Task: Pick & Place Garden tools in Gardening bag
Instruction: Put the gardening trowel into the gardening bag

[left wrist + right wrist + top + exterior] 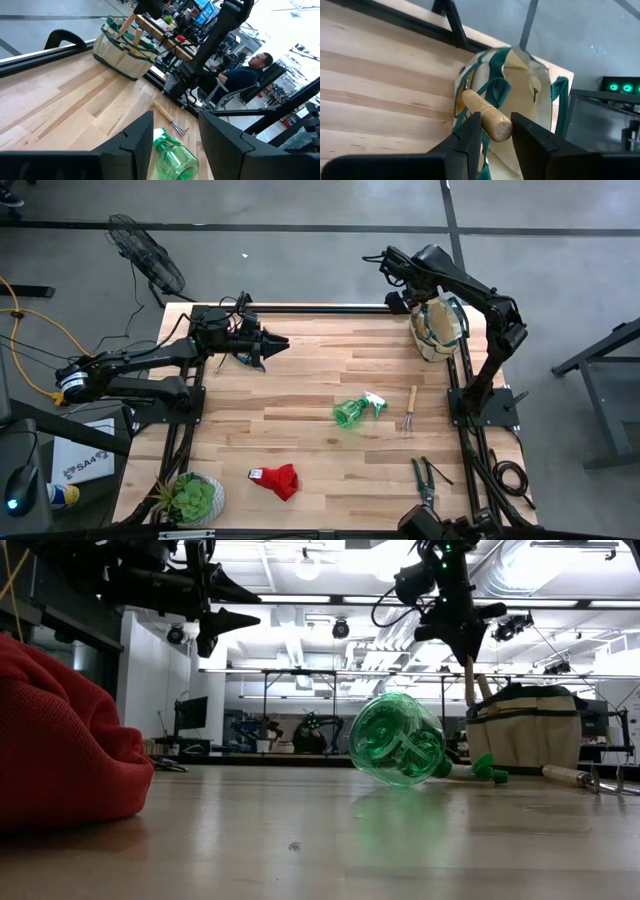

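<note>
While the left gripper (283, 341) waits open, a wooden-handled tool (487, 115) is clamped by the right gripper (495, 132), directly above the bag (530, 105). Stiff and light, it is held by the end of its handle.

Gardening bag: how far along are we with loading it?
The gardening bag already shows one wooden handle in the left wrist view. The right gripper holds a wooden-handled tool over it. Spray bottle, fork, shears and red glove remain on the table.
</note>
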Available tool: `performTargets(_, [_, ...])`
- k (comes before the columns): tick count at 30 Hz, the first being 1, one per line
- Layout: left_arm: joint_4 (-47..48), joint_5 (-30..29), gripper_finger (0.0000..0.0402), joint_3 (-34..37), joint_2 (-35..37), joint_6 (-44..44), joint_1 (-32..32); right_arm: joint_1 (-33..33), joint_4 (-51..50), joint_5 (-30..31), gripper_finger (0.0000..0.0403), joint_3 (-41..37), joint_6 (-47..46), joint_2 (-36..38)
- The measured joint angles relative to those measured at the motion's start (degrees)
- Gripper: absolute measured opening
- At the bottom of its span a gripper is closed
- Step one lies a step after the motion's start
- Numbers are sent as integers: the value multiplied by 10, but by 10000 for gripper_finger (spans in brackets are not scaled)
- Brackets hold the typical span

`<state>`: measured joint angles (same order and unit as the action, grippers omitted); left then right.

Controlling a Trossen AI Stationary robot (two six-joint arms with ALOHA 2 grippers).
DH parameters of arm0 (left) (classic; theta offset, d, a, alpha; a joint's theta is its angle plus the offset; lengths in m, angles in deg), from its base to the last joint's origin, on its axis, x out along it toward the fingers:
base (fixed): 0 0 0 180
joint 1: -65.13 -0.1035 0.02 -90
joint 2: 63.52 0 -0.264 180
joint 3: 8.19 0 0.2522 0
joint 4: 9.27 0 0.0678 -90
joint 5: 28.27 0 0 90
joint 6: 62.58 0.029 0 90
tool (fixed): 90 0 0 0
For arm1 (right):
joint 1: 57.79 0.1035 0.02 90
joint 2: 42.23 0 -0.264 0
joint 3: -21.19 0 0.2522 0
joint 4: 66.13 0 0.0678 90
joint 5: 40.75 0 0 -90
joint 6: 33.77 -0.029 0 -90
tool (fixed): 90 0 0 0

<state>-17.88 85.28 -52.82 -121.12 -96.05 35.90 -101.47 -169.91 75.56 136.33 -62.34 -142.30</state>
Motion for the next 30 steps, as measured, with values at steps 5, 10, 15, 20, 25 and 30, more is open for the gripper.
performTargets(5, [0,0,154,0,0,0,0,-6,1,-9,95,-42,-1,-1])
performTargets(10, [0,0,154,0,0,0,0,-10,4,17,95,-61,-18,-1])
performTargets(15, [0,0,154,0,0,0,0,-10,8,17,95,-61,-12,-1])
performTargets(20, [0,0,154,0,0,0,0,-10,8,20,97,-61,-41,-1])
performTargets(25, [0,2,154,0,0,-3,0,-10,9,16,127,-61,-44,-1])
performTargets(30, [0,4,154,0,0,-5,0,-11,17,19,191,-61,-48,11])
